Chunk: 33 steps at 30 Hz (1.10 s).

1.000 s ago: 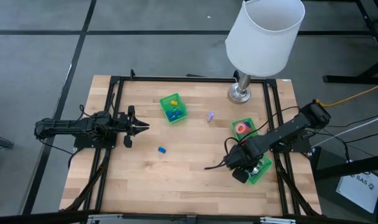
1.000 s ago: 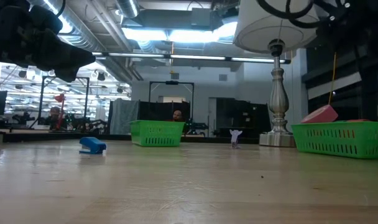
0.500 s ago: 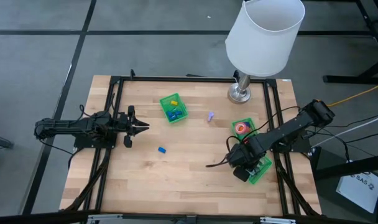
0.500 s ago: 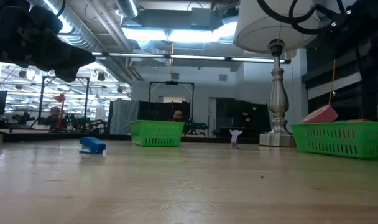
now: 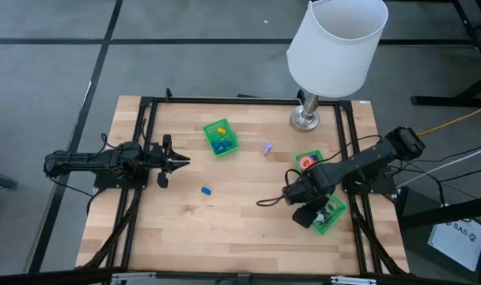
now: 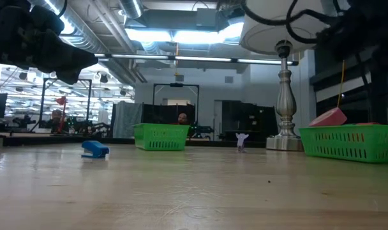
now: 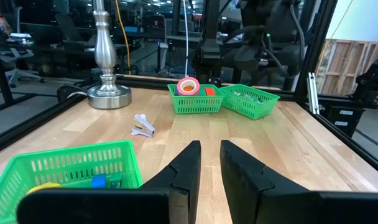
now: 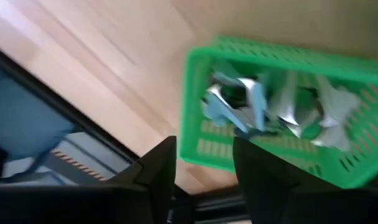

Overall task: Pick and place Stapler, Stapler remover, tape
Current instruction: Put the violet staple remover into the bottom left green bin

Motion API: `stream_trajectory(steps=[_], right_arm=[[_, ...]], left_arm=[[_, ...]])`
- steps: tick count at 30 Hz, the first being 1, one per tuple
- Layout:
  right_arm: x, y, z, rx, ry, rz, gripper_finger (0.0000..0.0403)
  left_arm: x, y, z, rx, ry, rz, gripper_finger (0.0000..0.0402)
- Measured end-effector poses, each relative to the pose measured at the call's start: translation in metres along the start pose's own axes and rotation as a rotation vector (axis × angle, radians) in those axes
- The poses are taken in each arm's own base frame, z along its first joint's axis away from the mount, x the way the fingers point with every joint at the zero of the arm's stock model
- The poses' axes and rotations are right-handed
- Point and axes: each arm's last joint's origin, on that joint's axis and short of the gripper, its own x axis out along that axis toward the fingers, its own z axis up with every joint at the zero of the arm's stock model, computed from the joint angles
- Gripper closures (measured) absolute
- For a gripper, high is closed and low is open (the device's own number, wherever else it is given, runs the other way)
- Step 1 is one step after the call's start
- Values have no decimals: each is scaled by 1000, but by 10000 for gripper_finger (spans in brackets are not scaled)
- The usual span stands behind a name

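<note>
A small blue stapler (image 5: 206,191) (image 6: 95,149) lies on the wood. A pale purple staple remover (image 5: 267,148) (image 6: 242,141) (image 7: 142,126) stands farther back. A red tape roll (image 5: 307,164) (image 7: 188,86) sits in a green basket (image 5: 310,157). My right gripper (image 5: 305,214) (image 8: 204,180) is open and empty, hovering by a second green basket (image 5: 330,214) (image 8: 282,106) that holds several metal staple removers (image 8: 239,102). My left gripper (image 5: 182,161) (image 7: 209,163) waits at the table's left, its fingers slightly apart, holding nothing.
A third green basket (image 5: 221,137) (image 6: 160,137) (image 7: 64,168) holds small blue and yellow pieces. A lamp with a white shade (image 5: 338,43) and metal base (image 5: 305,119) (image 6: 284,137) stands at the far right. Black frame rails (image 5: 145,158) edge the table. Bare wood lies mid-table.
My right arm has swung a little toward the table's left and far edge, staying over the staple remover basket; its loose cable loop moved with it. The left arm and all objects kept still.
</note>
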Motion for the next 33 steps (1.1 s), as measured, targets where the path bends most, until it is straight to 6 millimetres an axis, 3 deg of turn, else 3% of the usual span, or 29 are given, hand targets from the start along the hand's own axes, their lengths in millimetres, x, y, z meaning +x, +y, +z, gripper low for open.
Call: stream_trajectory(steps=[18,26,33], right_arm=[[-9,21,25,-255,-133,271,243],[-3,30,48,-531,-235,307,244],[-11,33,71,-853,-387,176,244]], left_arm=[[0,0,0,0,0,0,343],[0,0,0,0,0,0,343],[0,0,0,0,0,0,343]])
